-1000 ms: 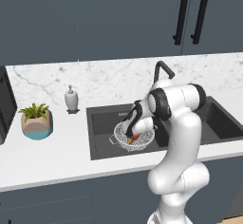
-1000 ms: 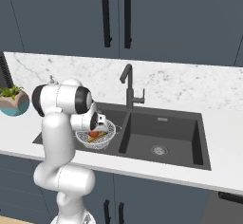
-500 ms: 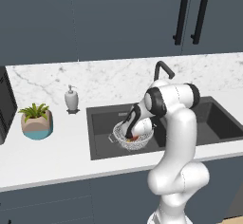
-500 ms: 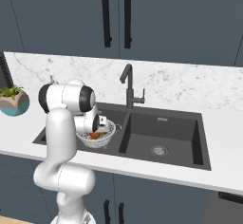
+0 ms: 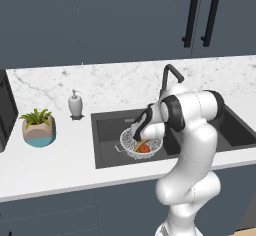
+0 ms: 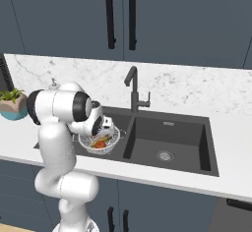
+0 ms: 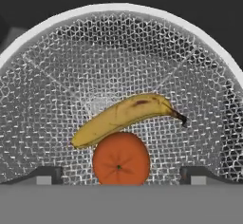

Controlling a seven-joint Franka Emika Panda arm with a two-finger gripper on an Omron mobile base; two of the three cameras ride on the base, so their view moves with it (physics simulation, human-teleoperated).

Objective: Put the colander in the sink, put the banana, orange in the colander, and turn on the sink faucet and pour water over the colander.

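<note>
The round silvery-white perforated metal colander sits in the large basin of the dark grey rectangular double-basin sink, at the centre of the left base view. In the hand view, the small curved yellow banana with dark tips lies across the colander floor at mid-frame. The small reddish-orange round orange rests just below it, touching the banana's underside.

The two-finger gripper hangs directly above the orange at the bottom edge of the hand view. Its dark fingertips stand wide apart, one at each side of the fruit, clear of it. The gripper holds nothing.

Task status, as judged from this arrangement: colander placement is complete, and both fruits are loaded. Remaining steps: withdraw the arm from the basin, operate the side lever of the tall dark grey squared-gooseneck faucet, and direct water over the colander. No water flow is visible. The faucet stands behind the divider between the basins, right of the colander in the right base view.
</note>
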